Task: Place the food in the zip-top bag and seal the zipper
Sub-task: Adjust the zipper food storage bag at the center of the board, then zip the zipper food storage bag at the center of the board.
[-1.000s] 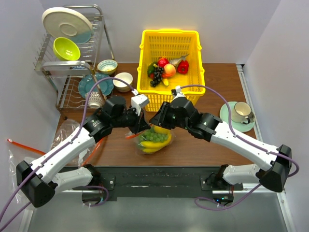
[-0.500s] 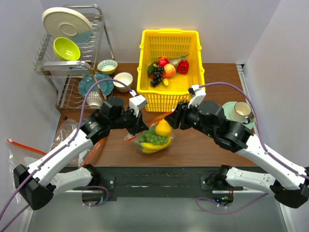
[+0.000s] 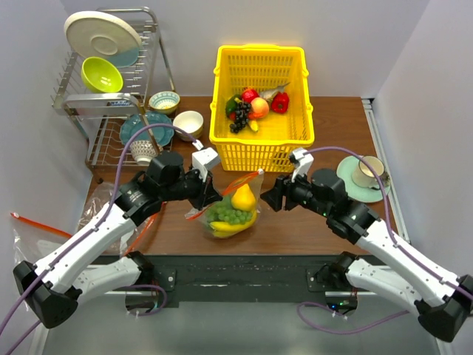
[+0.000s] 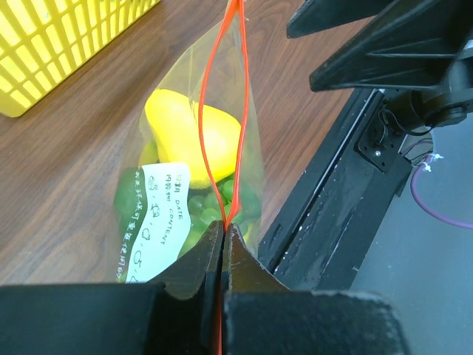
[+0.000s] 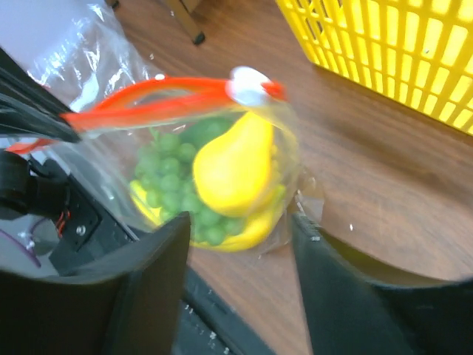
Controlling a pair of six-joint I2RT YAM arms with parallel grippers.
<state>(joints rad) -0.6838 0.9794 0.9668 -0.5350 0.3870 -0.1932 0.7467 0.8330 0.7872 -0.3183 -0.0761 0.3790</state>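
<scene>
The clear zip-top bag (image 3: 230, 207) rests on the table in front of the yellow basket. It holds a yellow pear-like fruit (image 3: 243, 197), green grapes (image 3: 228, 215) and a yellow banana bunch (image 3: 233, 226). Its orange-red zipper (image 3: 236, 181) runs along the raised mouth, with a white slider (image 5: 247, 83) at the right end. My left gripper (image 3: 207, 194) is shut on the zipper's left end (image 4: 220, 244). My right gripper (image 3: 272, 198) is open and empty, just right of the bag; the bag (image 5: 214, 185) shows ahead of its fingers (image 5: 159, 266).
A yellow basket (image 3: 259, 63) with more toy food stands behind the bag. A dish rack (image 3: 107, 81) with bowls and plates is at the back left. A cup on a green saucer (image 3: 367, 174) is at the right. Other clear bags (image 3: 100, 203) lie at the left.
My right gripper has let go of the bag's mouth, opened and drawn back to the right. The bag's pear and zipper now show. My left gripper has held its grip.
</scene>
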